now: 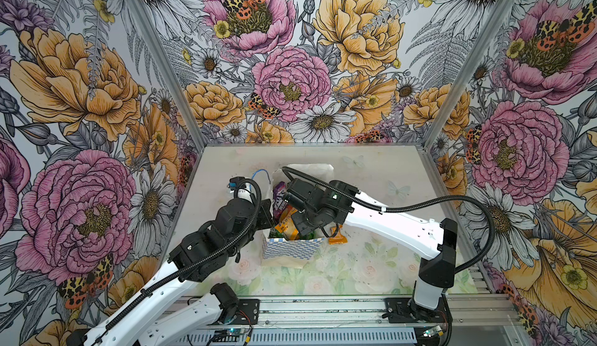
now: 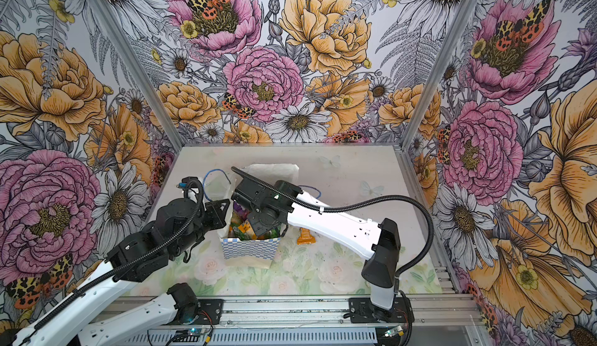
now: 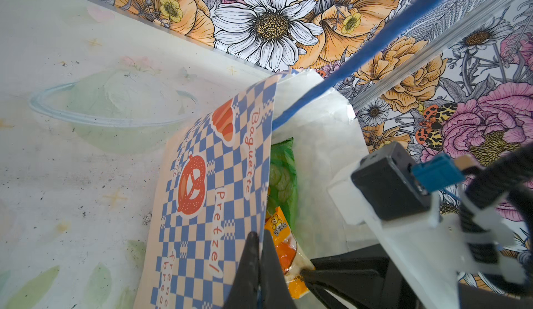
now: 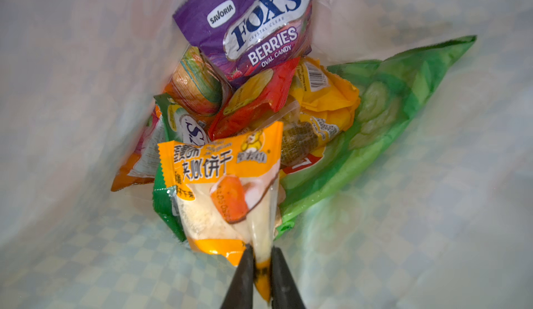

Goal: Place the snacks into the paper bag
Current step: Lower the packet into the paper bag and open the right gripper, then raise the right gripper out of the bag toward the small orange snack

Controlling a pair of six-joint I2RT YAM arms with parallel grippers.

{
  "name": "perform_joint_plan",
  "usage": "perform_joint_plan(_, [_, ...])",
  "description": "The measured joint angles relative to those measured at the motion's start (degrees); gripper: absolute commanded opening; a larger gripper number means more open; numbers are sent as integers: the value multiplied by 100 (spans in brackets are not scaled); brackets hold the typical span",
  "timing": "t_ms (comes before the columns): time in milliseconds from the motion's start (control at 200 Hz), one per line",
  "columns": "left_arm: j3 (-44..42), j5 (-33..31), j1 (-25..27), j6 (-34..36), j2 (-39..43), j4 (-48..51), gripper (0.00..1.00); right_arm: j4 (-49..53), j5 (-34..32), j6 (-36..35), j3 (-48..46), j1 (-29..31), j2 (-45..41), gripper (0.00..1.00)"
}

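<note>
The paper bag (image 1: 290, 247) (image 2: 250, 249) stands open mid-table, checkered blue and white outside (image 3: 213, 177), plain white inside (image 4: 432, 206). My left gripper (image 3: 261, 235) (image 1: 270, 213) is shut on its left wall at the rim. My right gripper (image 4: 262, 257) (image 2: 258, 228) reaches down into the bag and pinches the edge of an orange biscuit packet (image 4: 225, 177) (image 3: 281, 235). Beneath it lie several snacks: a purple Fox's Berries packet (image 4: 251, 25), a red one (image 4: 253, 100) and a big green one (image 4: 383, 114) (image 3: 284, 175). A small orange sachet (image 1: 337, 238) (image 2: 306, 236) lies on the table right of the bag.
A pale ringed planet is printed on the table just left of the bag. The bag's blue cord handle (image 3: 360, 53) (image 1: 261, 174) sticks up at the back. Flowered walls close in the table's back and sides.
</note>
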State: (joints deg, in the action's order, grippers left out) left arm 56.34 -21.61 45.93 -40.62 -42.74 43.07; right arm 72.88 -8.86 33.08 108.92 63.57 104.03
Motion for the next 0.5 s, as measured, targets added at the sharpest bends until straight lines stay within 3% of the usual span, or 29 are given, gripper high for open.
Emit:
perform_joint_plan(135, [-2,2,0,2,0,0,0,0,0,26,2,2,0,31])
perform_joint_plan(500, [-4,2,0,2,-11,-2,0,17,-50,24,155,66,-138,39])
